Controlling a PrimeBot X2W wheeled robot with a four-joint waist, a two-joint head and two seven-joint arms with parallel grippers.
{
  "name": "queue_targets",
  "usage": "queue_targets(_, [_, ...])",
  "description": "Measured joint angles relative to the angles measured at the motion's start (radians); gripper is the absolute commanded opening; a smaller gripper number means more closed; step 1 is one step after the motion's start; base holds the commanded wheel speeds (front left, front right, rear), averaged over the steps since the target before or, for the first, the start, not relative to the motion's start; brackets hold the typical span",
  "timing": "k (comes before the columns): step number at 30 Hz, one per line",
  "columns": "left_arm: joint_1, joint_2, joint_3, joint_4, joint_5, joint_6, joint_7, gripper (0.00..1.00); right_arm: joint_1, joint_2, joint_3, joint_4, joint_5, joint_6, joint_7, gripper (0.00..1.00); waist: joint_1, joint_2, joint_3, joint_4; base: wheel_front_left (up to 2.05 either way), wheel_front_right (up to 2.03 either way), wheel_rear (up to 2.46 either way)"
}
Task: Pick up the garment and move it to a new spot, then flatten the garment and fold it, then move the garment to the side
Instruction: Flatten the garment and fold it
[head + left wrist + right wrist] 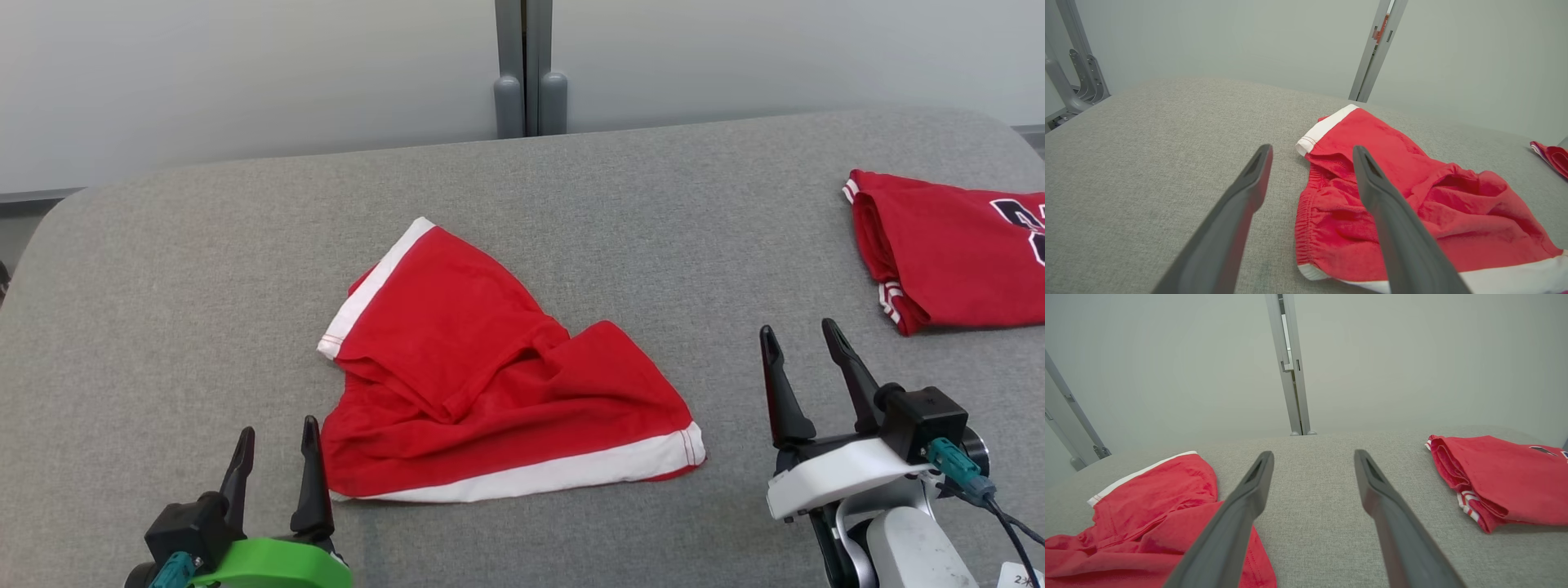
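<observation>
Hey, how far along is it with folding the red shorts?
Done: nothing yet; the red shorts lie rumpled on the gray table; a folded red jersey sits far right. In hand: nothing; left gripper and right gripper are open, flanking the shorts. Left: pick up, move, flatten, fold, set aside.

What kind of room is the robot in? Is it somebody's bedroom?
Probably not a bedroom; it looks like a test room for practising clothes folding. A grey cloth-covered table stands before bare pale wall panels joined by a grey metal post, with red shorts and a folded red jersey on it.
</observation>
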Motion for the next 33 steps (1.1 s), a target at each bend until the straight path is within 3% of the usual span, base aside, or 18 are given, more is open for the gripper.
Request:
queue_targets(11, [0.002,-0.035,0.056,0.001,0.052,-0.041,0.0,1.0,0.0,-0.001,0.03,0.032,-0.001,0.0,0.0,1.0,0.0,0.0,0.007,0.001,0.0,0.0,0.0])
queue_targets(21, [0.001,-0.057,0.081,0.002,0.08,-0.06,0.0,1.0,0.045,0.0,0.112,0.207,-0.074,0.0,0.033,1.0,0.0,0.0,0.03,0.018,0.0,0.0,0.0])
queue_targets(33, [-0.004,-0.069,0.112,0.03,0.092,-0.079,-0.001,1.0,-0.032,0.0,0.187,0.347,-0.051,0.0,0.037,1.0,0.0,0.0,0.066,0.057,0.0,0.0,0.0])
